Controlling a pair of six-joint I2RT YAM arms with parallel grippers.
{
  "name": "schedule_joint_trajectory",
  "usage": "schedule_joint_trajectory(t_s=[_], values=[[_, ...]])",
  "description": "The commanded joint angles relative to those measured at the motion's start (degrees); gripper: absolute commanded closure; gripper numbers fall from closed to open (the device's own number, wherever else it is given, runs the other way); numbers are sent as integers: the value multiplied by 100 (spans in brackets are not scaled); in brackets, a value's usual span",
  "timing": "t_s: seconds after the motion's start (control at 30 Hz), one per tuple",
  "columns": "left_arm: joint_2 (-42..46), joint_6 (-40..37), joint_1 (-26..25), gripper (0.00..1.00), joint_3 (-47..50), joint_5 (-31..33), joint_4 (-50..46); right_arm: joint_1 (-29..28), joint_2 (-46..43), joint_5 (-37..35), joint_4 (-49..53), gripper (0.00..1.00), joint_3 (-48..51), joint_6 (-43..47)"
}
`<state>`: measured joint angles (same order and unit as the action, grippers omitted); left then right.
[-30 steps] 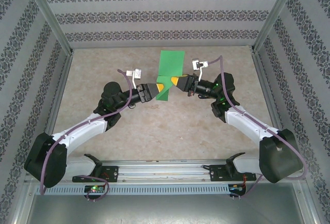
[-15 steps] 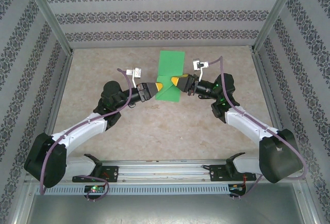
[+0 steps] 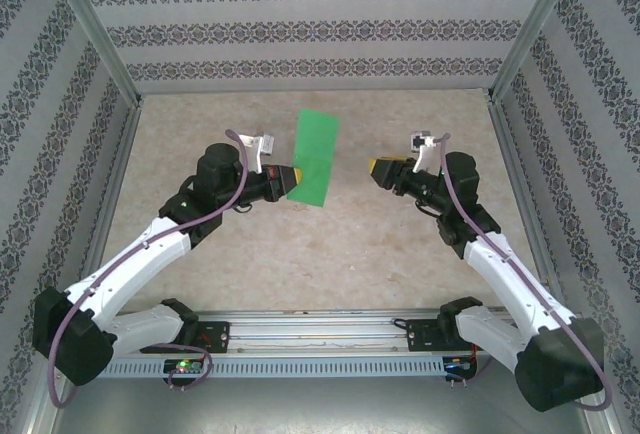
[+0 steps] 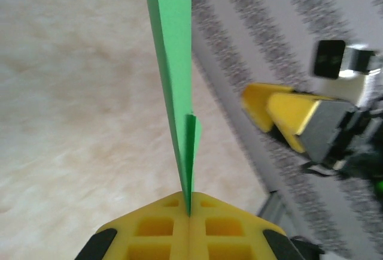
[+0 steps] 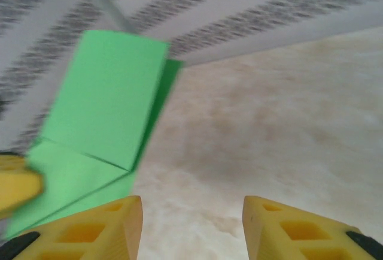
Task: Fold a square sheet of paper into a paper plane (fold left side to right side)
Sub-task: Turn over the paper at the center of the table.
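Note:
The square sheet of paper (image 3: 315, 159) is bright green and folded into a narrow oblong with a creased flap at its near end. It hangs tilted above the table's middle. My left gripper (image 3: 291, 182) is shut on its near left edge. In the left wrist view the paper (image 4: 175, 62) stands edge-on, pinched where the yellow jaws (image 4: 189, 205) meet. My right gripper (image 3: 377, 168) is open, a short way right of the paper and apart from it. The right wrist view has the paper (image 5: 102, 122) at upper left, beyond the spread fingers of that gripper (image 5: 191, 224).
The beige table (image 3: 320, 254) is walled by patterned panels on three sides, with metal posts (image 3: 95, 39) at the corners. A rail (image 3: 320, 329) carrying both arm bases runs along the near edge. From the left wrist, the right gripper's yellow fingers (image 4: 281, 113) show at right.
The right gripper opened, let go of the paper and drew back to the right. The left gripper shut on the paper and carried it slightly left.

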<state>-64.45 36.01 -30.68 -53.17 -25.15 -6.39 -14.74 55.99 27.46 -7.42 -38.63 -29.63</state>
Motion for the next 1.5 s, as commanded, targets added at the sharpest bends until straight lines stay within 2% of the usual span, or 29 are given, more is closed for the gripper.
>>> schedule_joint_trajectory(t_s=[0.0, 0.13, 0.27, 0.43, 0.57, 0.7, 0.87, 0.97, 1.17, 1.3, 1.47], values=[[-69, -933, -307, 100, -470, 1494, -2429, 49, -184, -1690, 1779, 52, -206, 746], [-408, -1052, -902, 100, -940, 2951, -3530, 81, -248, -2897, 2514, 52, -248, 753], [-953, -804, -1457, 100, -1440, 4206, -4534, 140, -238, -3603, 3014, 51, -285, 683], [-1646, -295, -1982, 100, -1943, 5347, -5457, 267, -321, -3912, 3158, 42, -183, 535], [-2293, 255, -2255, 100, -2324, 6051, -6217, 475, -298, -3687, 3185, 26, -92, 502], [-2878, 722, -2392, 100, -2434, 6179, -6534, 799, -122, -3281, 3212, 16, -101, 486], [-3698, 1200, -2576, 100, -2712, 6225, -6632, 935, -95, -3232, 3151, 4, -50, 526], [-4196, 1317, -2694, 100, -2988, 6133, -6514, 973, -131, -3182, 3106, 2, 11, 537], [-4459, 1269, -2702, 100, -2849, 5093, -5103, 1072, -165, -2905, 3055, 2, 66, 588], [-4749, 1220, -2689, 100, -3103, 4834, -4951, 1092, -144, -2768, 2999, 2, 84, 593], [-4893, 1156, -2613, 91, -3124, 4348, -4477, 1120, -39, -2590, 3014, 2, 58, 668]])
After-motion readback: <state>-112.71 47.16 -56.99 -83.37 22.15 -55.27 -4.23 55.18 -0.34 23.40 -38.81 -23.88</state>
